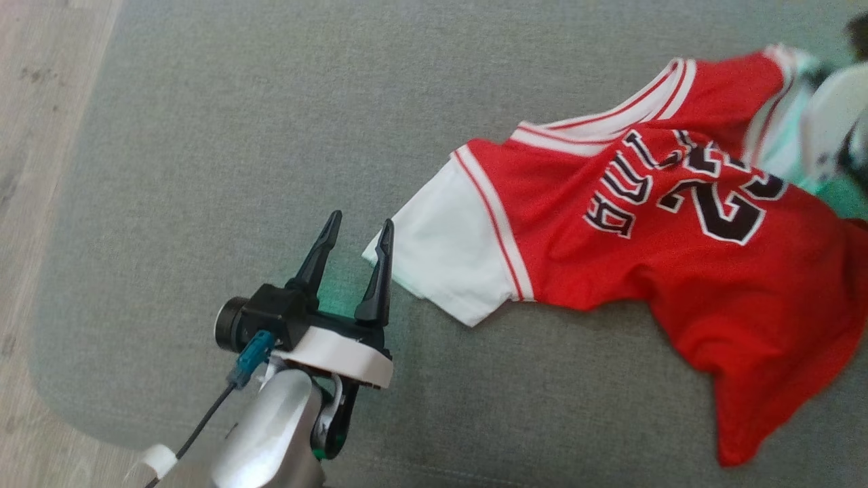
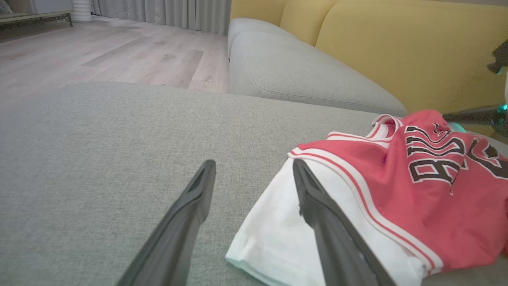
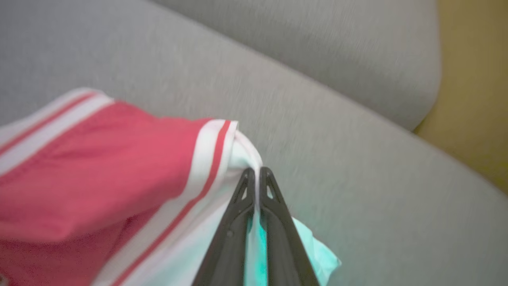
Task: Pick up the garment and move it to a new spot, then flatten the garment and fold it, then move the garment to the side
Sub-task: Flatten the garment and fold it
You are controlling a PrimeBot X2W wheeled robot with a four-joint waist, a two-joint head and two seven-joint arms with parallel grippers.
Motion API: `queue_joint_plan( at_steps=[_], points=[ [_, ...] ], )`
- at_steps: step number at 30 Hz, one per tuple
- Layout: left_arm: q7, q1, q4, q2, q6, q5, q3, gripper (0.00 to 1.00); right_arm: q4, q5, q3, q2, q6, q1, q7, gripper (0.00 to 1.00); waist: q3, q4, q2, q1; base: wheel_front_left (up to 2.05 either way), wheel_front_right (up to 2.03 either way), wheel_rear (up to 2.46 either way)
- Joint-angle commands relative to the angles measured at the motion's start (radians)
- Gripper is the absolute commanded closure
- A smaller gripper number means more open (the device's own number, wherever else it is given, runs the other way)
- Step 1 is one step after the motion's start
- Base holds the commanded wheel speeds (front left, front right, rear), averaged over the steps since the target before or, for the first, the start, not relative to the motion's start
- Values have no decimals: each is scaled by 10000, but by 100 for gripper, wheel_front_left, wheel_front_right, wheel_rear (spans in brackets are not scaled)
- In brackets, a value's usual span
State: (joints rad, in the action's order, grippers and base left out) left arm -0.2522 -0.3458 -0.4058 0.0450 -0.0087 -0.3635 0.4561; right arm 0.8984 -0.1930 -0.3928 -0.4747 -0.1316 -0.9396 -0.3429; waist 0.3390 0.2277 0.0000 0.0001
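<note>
Garment [image 1: 678, 257]: a red jersey with white sleeves, lying rumpled and lettering-up on the right part of the grey sofa cushion [image 1: 271, 135]. Left gripper [image 1: 361, 220]: jaws wide apart, holding nothing, stationed at the tip of the near white sleeve [image 2: 278, 234]; whether it touches the cloth cannot be confirmed. Right gripper [image 3: 256, 171]: jaws pressed together on a pinch of the far white sleeve [image 3: 246, 151], beside its striped trim. Yellow back cushions [image 2: 397, 47] stand behind.

light: bright, soft, even | blur: right wrist view smeared (head view's right edge too) | shadows: faint
</note>
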Motion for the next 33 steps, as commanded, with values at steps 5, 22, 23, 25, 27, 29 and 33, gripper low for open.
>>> queue_joint_plan(
  at_steps=[5, 22, 23, 25, 27, 29, 33],
  points=[
    [-95, -388, 429, 53, 91, -202, -82, 0, -112, 1280, -141, -201, 9, -1913, 1391, 100, 179, 231, 0, -1, 0, 0, 0],
    [-95, -652, 620, 53, 265, -662, 413, 0, 1013, 4559, 431, 432, 9, -4796, 4273, 100, 588, 1040, 0, -1, 0, 0, 0],
    [-95, -659, 627, 53, 282, -669, 418, 0, 1083, 4727, 654, 519, 9, -4812, 4305, 69, 599, 1034, 0, -1, 0, 0, 0],
    [-95, -659, 624, 53, 315, -672, 413, 0, 1386, 5102, 907, 719, 9, -4677, 4105, 0, 591, 994, 0, -1, 0, 0, 0],
    [-95, -665, 593, 53, 323, -664, 400, 0, 1627, 5270, 1188, 929, 9, -4515, 4075, 0, 553, 915, 0, -1, 0, 0, 0],
    [-95, -680, 560, 53, 329, -623, 363, 0, 1859, 5249, 1623, 1095, 9, -4337, 4108, 0, 478, 788, 0, -1, 0, 0, 0],
    [-95, -677, 445, 53, 286, -368, 128, 0, 2176, 4883, 2766, 1641, 9, -3488, 4808, 0, 93, 310, 0, -1, 0, 0, 0]
  ],
)
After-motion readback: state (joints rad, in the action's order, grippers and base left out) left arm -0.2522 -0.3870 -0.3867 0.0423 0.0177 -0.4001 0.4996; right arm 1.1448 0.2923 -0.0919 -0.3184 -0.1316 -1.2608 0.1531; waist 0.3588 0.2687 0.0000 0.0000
